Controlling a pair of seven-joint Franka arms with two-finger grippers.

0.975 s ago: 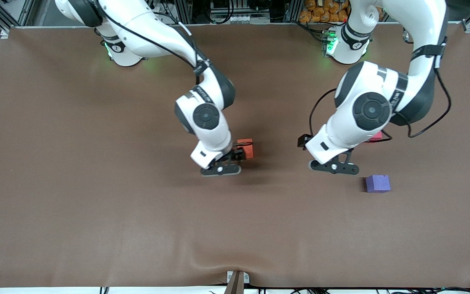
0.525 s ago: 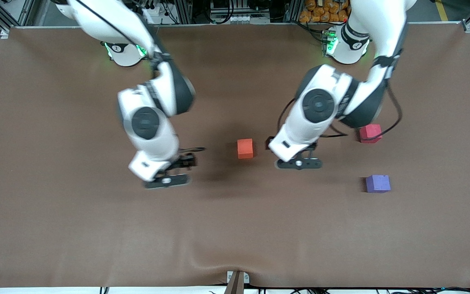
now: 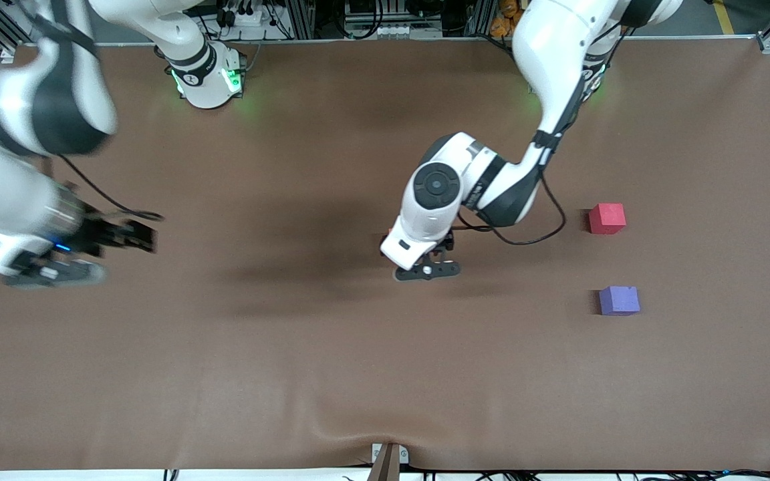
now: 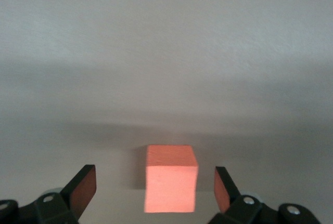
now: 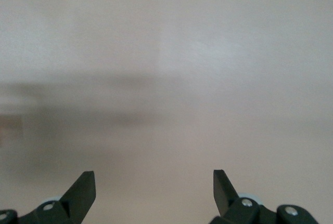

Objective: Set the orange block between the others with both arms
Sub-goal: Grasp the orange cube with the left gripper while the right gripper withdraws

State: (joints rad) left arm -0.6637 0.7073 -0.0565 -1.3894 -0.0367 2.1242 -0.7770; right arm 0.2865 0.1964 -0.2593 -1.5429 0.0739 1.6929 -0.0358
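The orange block (image 4: 170,180) rests on the brown table between the spread fingers of my left gripper (image 4: 154,177), with a gap on each side. In the front view the left hand (image 3: 433,250) covers the block at the table's middle. The others, a red-pink cube (image 3: 607,218) and a purple-blue cube (image 3: 619,300), sit apart toward the left arm's end, the purple one nearer the front camera. My right gripper (image 3: 124,235) hangs open over bare table at the right arm's end, and its wrist view shows nothing between its tips (image 5: 154,180).
The brown mat (image 3: 331,374) covers the whole table. A small bracket (image 3: 388,457) sticks up at the table edge nearest the front camera.
My right arm has left the orange block and swung off to its own end of the table. My left arm has moved from beside the red-pink cube to over the orange block.
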